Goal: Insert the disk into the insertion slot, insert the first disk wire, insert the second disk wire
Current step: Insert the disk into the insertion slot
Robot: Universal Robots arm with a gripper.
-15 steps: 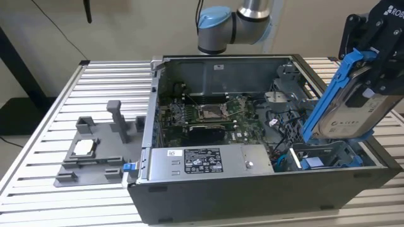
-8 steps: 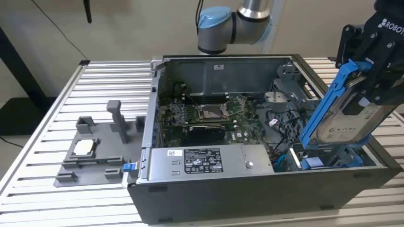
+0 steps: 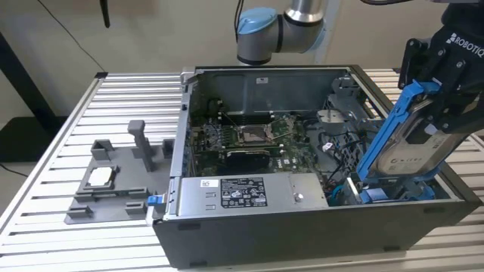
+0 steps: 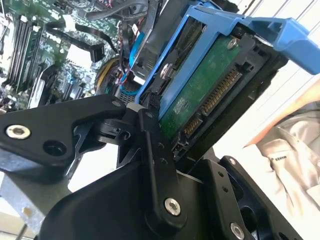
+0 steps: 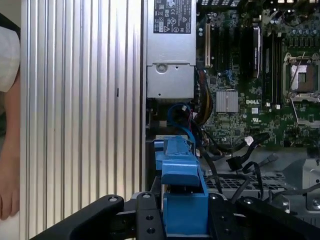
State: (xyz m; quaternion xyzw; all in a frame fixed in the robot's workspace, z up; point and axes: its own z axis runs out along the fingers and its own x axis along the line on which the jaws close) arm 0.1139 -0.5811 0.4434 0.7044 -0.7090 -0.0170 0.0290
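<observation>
The disk (image 3: 407,141), a silver drive with a green circuit board in a bright blue frame, stands steeply tilted. Its lower end is at the insertion slot (image 3: 378,196), a dark bay with blue rails in the case's corner on the exterior view's right. Loose black wires (image 5: 234,163) lie near.

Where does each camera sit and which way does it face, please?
Exterior view: off the arm, above the open computer case, looking down into it; the arm and the gripper holding the disk show.
First wrist view: on the wrist, looking down past the disk onto the motherboard; gripper links show.
Second wrist view: on the wrist, close on the disk's green circuit board; gripper links show.
All three share the disk.
</observation>
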